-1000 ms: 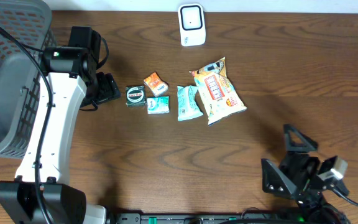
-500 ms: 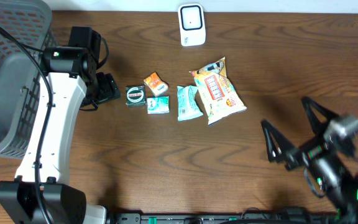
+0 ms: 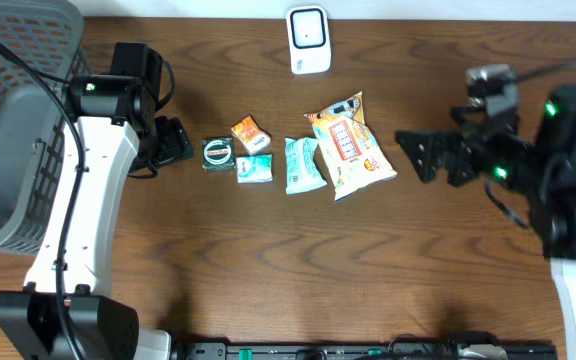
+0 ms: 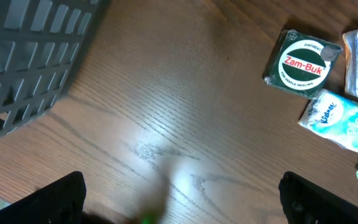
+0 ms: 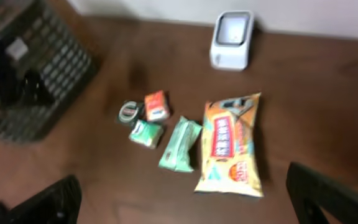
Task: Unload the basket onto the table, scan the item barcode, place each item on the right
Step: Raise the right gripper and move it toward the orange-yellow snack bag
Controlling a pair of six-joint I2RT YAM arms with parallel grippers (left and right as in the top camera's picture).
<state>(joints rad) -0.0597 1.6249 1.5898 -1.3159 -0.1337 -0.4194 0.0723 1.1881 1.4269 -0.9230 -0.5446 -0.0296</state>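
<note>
Wooden table (image 3: 268, 270), scanner (image 3: 308, 40), grey mesh basket (image 3: 13, 60) (contents unclear)

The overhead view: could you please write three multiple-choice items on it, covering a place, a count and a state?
1. Where does the white scanner stand? A. at the table's far edge B. at its near edge C. at its left edge
2. How many packaged items lie in the row? A. three B. five C. eight
3. How is the right gripper? A. shut on an item B. open, empty C. shut, empty
Answers: A, it stands beyond the row; B, five lie side by side; B, its fingers stand apart, holding nothing.
</note>
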